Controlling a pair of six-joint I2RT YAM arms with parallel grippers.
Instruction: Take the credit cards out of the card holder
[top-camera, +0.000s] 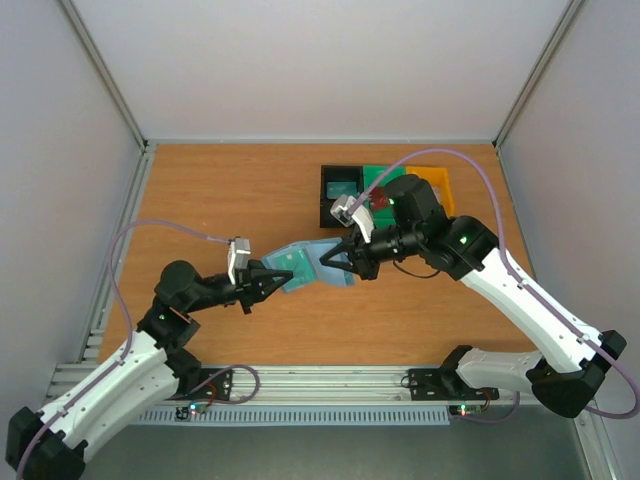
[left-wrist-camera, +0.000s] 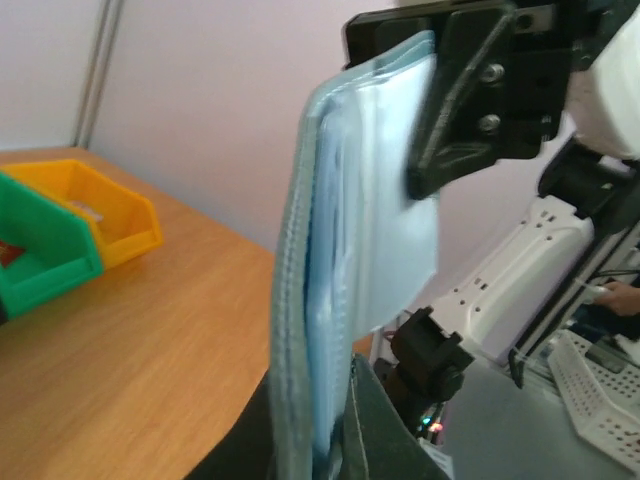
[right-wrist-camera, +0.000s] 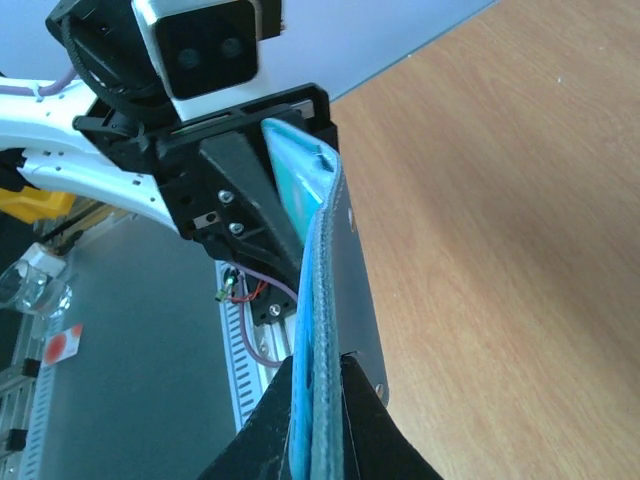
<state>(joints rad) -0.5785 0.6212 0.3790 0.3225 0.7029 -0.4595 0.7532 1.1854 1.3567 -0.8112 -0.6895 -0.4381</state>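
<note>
While I hold the card holder up off the wooden table from the overhead camera's vantage, my left gripper pinches its left end and my right gripper pinches its right end, so the blue-grey wallet hangs spread open between the two, roughly mid-table. Behind my right arm stand three bins side by side: a black bin, a green bin and a yellow bin; a small red credit card lies in the green one, its print too small to read. From my left wrist, my own fingers sit at the bottom edge, pressed onto the near end of the card holder, which rises edge-on as pale blue layered pockets. At its far upper corner my right gripper clamps the outer flap. To the left the green bin and the yellow bin stand on the table. From my right wrist, my own fingers close on the stitched edge of the card holder, which runs away from me on edge, well above the table. At the far end my left gripper nips a lighter blue flap, with its wrist camera just above. From overhead, a green card shows inside one of the pockets.
</note>
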